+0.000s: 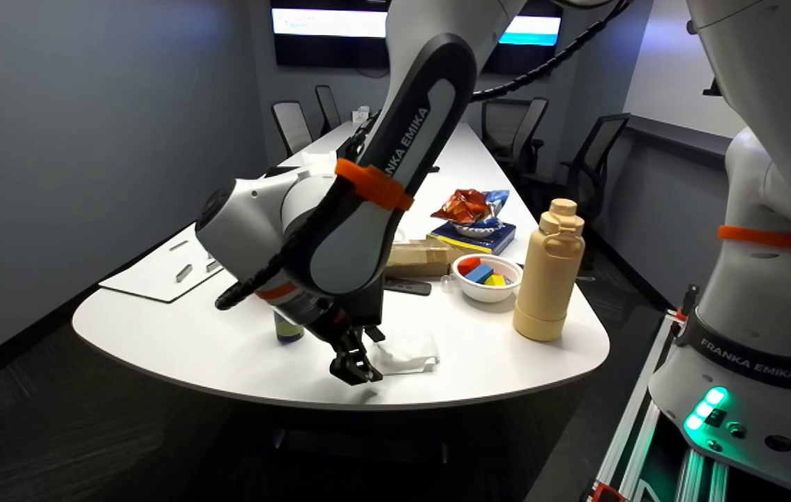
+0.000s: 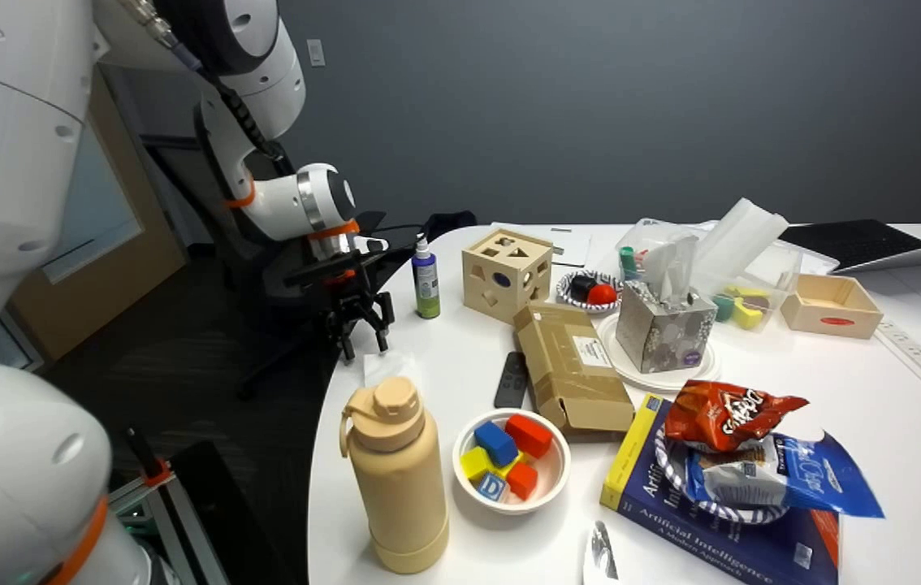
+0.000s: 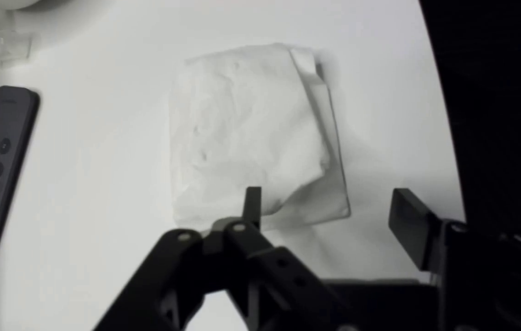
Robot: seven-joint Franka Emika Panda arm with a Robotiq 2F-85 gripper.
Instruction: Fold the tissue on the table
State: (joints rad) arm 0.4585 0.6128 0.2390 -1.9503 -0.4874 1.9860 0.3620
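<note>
Several coloured blocks sit in a bowl on the table

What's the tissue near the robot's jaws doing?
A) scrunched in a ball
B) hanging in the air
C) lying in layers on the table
C: the wrist view shows the tissue lying on the table, its top layer leaving a corner of the layer beneath bare.

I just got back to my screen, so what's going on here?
The Franka arm has its gripper open by the tissue, near the rounded end of the table, and holds nothing. The tissue lies creased and looks partly folded: its upper layer covers most of the lower one, leaving a corner exposed. The gripper isn't touching it.
</note>
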